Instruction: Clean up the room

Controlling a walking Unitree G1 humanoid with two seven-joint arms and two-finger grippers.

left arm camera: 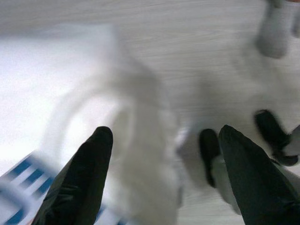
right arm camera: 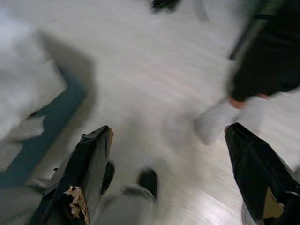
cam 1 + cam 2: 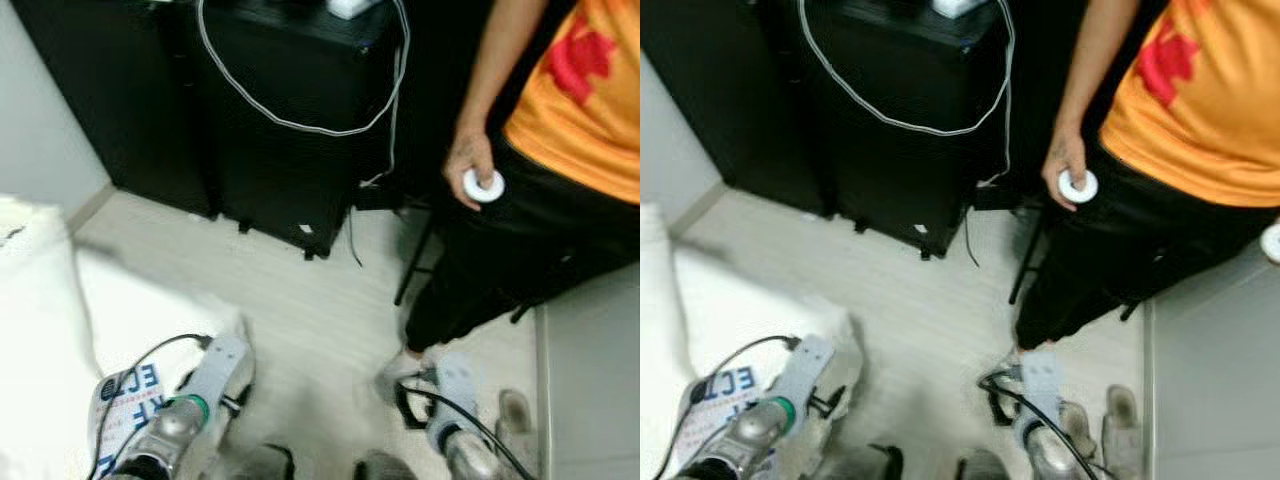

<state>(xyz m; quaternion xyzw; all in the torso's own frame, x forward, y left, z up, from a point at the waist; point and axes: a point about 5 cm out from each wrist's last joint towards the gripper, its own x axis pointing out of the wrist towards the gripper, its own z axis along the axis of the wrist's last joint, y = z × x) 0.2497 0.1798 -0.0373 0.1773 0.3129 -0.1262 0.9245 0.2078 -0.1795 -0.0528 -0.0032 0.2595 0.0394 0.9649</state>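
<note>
At the bottom of the frame both arms are seen hanging low. The left gripper (image 1: 161, 173) is spread wide, and nothing is held between its fingers (image 1: 79, 183); a white heap (image 1: 136, 154) is seen blurred just beyond them. The right gripper (image 2: 171, 173) is also released, its two fingers (image 2: 86, 173) far apart, with pale floor (image 2: 154, 89) and a person's foot under it. It is judged that the cleaning is at an early point or between two steps: nothing is carried, and a printed sheet is being reached for with the left gripper.

At the lower left of the head view, white bedding or plastic (image 3: 60, 300) is lying in a heap, and a printed sheet with blue letters (image 3: 130, 395) lies at its edge, beside the left arm (image 3: 190, 410). This may be what is left to be tidied, but it cannot be told for sure.

The floor (image 3: 300, 300) is of light wooden boards, smooth and bare in the middle. At the right a person (image 3: 560, 150) in an orange shirt and black trousers is standing close, with a small white round object (image 3: 486, 185) held in the hand (image 3: 468, 162). At the top, a black cabinet (image 3: 290, 120) stands against the wall, and a grey cable (image 3: 300, 125) hangs in a loop across its front.
</note>
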